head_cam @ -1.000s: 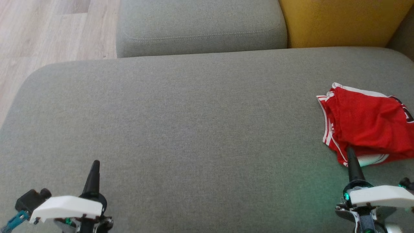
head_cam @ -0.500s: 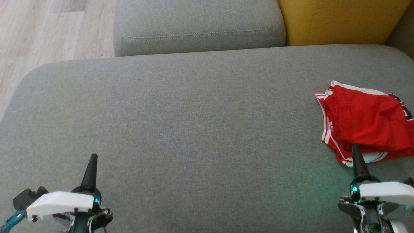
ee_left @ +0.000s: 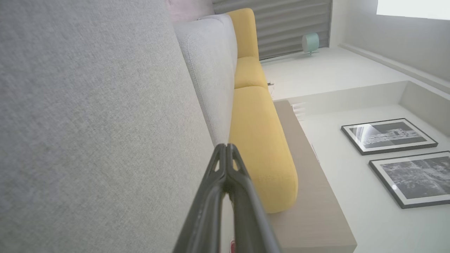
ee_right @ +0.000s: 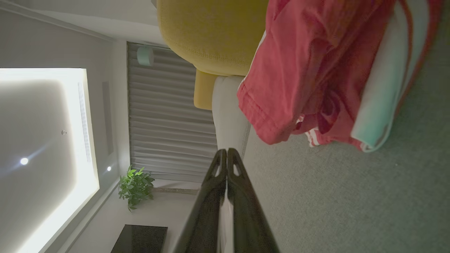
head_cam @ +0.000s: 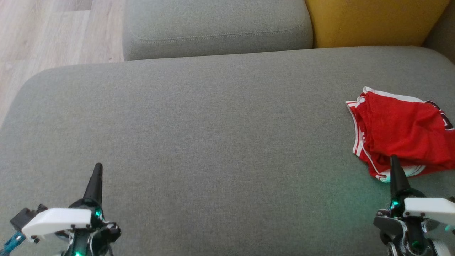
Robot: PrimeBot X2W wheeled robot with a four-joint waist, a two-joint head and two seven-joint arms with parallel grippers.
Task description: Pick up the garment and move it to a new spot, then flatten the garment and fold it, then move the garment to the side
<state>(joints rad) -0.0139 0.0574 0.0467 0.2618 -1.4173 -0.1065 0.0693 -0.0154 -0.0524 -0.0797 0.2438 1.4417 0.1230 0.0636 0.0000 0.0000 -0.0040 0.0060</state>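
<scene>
one crumpled red fabric garment with white striped trim (head_cam: 401,131) lies at the right end of the wide grey upholstered sofa cushion (head_cam: 213,142), long axis left to right, striped edge leftward. two grippers: left gripper (head_cam: 96,172) and right gripper (head_cam: 394,163) are both clenched on nothing, the right just beside the garment's near edge.

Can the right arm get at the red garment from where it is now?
Probably yes: the right gripper sits just before the garment, at its near edge, and nothing lies between, but its jaws are shut.
</scene>
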